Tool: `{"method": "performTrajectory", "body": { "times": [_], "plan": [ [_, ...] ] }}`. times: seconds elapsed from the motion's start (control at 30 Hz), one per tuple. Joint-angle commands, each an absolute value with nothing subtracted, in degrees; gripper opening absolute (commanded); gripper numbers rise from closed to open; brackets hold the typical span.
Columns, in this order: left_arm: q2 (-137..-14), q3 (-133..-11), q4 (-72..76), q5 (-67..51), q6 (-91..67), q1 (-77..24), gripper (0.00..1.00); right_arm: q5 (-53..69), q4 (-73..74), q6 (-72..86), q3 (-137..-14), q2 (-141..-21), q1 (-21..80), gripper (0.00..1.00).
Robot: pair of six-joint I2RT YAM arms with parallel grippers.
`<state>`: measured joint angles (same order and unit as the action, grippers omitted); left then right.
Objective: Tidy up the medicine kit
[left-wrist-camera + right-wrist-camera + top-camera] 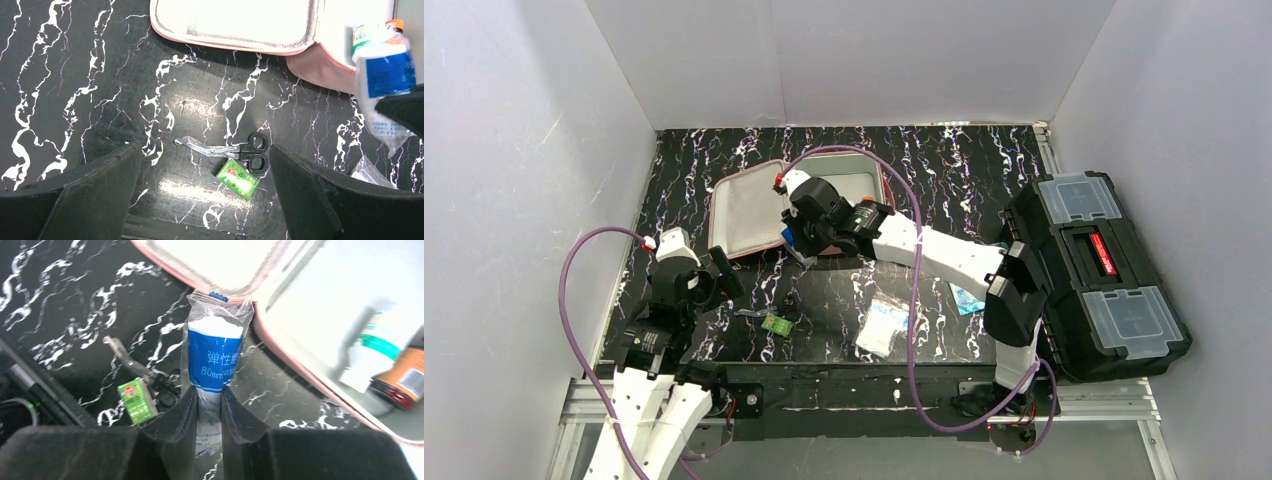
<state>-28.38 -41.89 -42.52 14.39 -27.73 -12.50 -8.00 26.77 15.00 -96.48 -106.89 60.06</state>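
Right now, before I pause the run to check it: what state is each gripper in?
Left gripper: open, holding nothing.
Right gripper: closed on a bagged bandage roll with a blue label.

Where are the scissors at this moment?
In the left wrist view the scissors lie near the centre on the table, next to a small green box, just in front of the open pink case.

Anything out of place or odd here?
Nothing looks spilled or damaged. Scissors, a green box and a clear packet lie loose on the table outside the open medicine kit; the right claw holds a bandage packet by the kit's edge.
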Motion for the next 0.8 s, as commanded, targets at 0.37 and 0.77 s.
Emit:
{"method": "performTrajectory", "body": {
  "times": [0.37,0.77],
  "plan": [
    [-28.65,-42.63,-42.96,14.75,-27.74,-12.48,1.0,-16.47,27.64,21.72,-106.74,-111.9,49.52,0.01],
    [-29.48,-42.71,-42.78,13.46,-27.49,-12.48,1.0,-13.59,29.93,26.19,-118.52,-125.64,45.14,0.01]
  ]
}}
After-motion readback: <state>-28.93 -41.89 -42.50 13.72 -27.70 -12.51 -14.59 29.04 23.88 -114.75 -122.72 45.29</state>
